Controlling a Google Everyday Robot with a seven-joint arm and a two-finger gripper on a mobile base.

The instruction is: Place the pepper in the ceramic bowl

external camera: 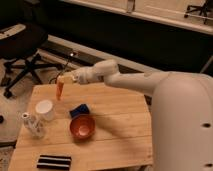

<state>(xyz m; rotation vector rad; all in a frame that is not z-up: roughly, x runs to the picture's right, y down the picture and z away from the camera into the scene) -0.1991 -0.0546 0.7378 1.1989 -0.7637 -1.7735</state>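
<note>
My gripper (pixel 63 80) is above the far left part of the wooden table, at the end of the white arm that reaches in from the right. It is shut on the pepper (pixel 60 90), a small orange one that hangs below the fingers, in the air over the table. The ceramic bowl (pixel 82 127) is rust-orange with a paler centre. It sits on the table nearer the front, below and to the right of the pepper, with nothing inside it.
A white cup (pixel 44 110) stands left of the bowl, under and slightly left of the pepper. A blue block (pixel 79 110) lies just behind the bowl. A white bottle-like object (pixel 31 125) and a black striped item (pixel 53 161) sit front left. An office chair (pixel 22 55) stands beyond the table (pixel 120 140).
</note>
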